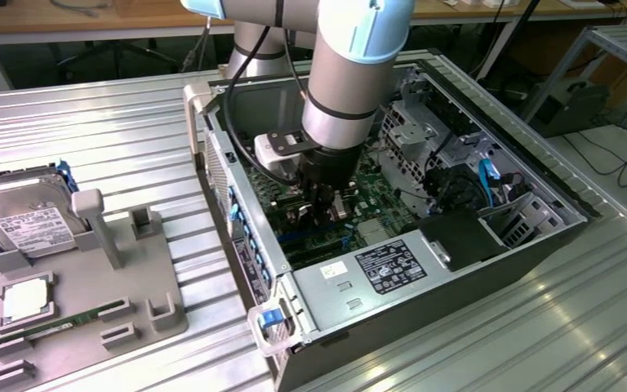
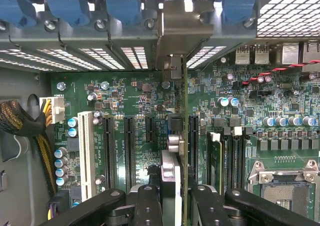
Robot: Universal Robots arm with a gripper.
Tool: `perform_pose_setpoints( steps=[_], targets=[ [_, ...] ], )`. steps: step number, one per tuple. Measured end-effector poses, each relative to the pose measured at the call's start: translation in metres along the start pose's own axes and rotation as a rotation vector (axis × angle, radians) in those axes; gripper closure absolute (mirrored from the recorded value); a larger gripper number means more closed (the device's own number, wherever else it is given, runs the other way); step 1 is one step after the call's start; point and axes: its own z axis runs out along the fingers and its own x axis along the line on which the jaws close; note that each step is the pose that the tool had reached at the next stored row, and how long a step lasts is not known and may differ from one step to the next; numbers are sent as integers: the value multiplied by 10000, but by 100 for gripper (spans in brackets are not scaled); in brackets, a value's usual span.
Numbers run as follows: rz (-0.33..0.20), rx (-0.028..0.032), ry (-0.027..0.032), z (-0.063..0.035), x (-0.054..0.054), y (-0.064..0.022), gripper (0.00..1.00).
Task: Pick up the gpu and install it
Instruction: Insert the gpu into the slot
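Jaws: your gripper (image 2: 172,206) is clamped on the gpu (image 2: 184,136).
Gpu axis: edge-on, running straight ahead from the jaws.
Bracket (image 2: 182,28): seemingly at the far end.

A ribbed aluminium bench (image 1: 117,122) carries everything. On it lies an open computer case (image 1: 423,318) on its side, its motherboard facing up. Beside the case, toward the exterior view's left, a grey parts tray (image 1: 128,286) sits flat on the bench, just apart from the case wall. The tray holds a silver hard drive (image 1: 25,220) with a white label at its end nearer the exterior camera, a processor (image 1: 27,300), and a slim green memory stick (image 1: 58,324).
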Motion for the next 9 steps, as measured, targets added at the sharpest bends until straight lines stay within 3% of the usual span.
perform_pose_setpoints(
  steps=[9],
  targets=[
    [-1, -1, 2, 10, 0, 0, 71]
  ],
)
